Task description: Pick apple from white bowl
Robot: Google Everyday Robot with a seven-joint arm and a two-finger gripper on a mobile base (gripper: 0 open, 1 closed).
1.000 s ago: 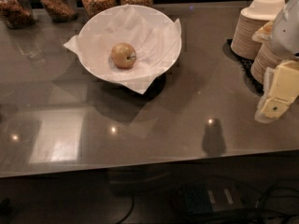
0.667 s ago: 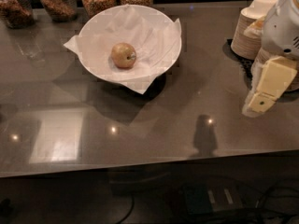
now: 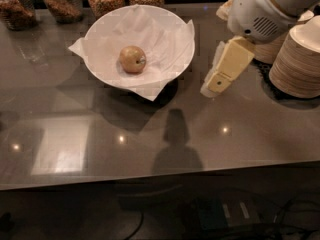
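Gripper beside round paper-lined white bowl

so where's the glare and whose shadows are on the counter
Camera view: a pale rectangular glare patch on the counter at front left, small light dots nearby; the gripper, hanging right of the white bowl, throws a dark shadow toward the front edge; the bowl darkens the counter beneath it; the apple is evenly lit.
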